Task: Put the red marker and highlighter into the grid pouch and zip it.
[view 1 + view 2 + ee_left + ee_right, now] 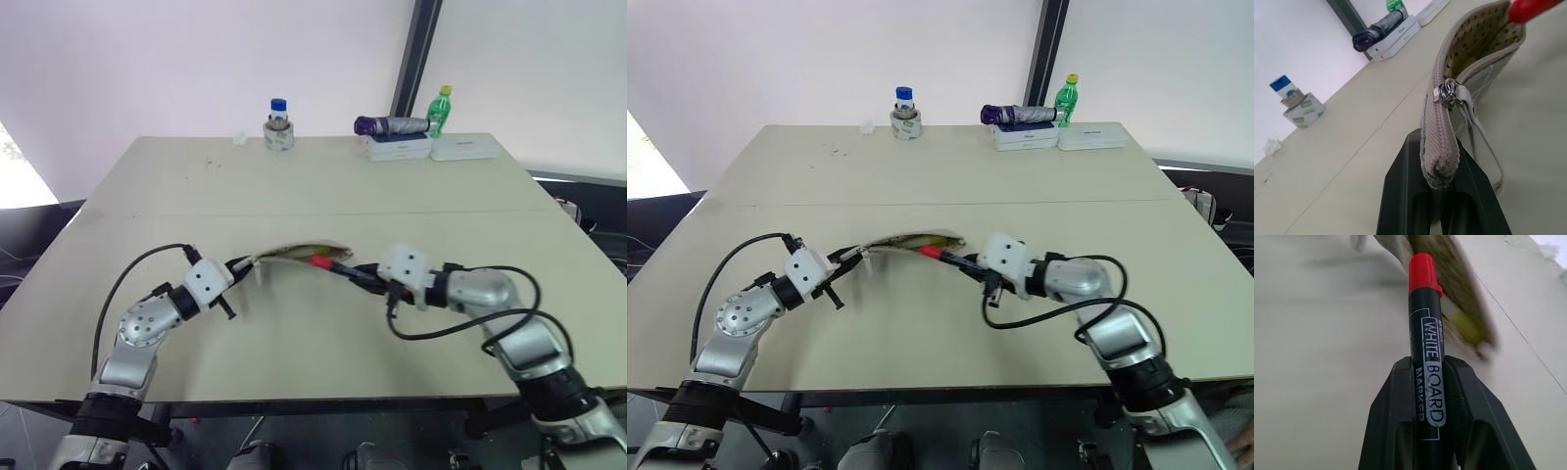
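The left pincer is pinching one end of the grid pouch, its two black fingers closing tight on the ribbed fabric edge just behind the metal zipper pull. The pouch is hanging between the two arms above the middle of the pale counter, its mouth gaping so that the dotted tan lining is showing. The right pincer is clamping the dark barrel of the red marker, with the red cap pointing away from the wrist and sitting right at the pouch's open mouth; whether the cap is touching the fabric I cannot tell. In the right wrist view a patch of bright yellow, which looks like the highlighter, is lying inside the pouch near its opening. At the far edge of the counter a blue-capped jar is standing, and well to its right a folded purple umbrella is resting on white boxes beside a green bottle.
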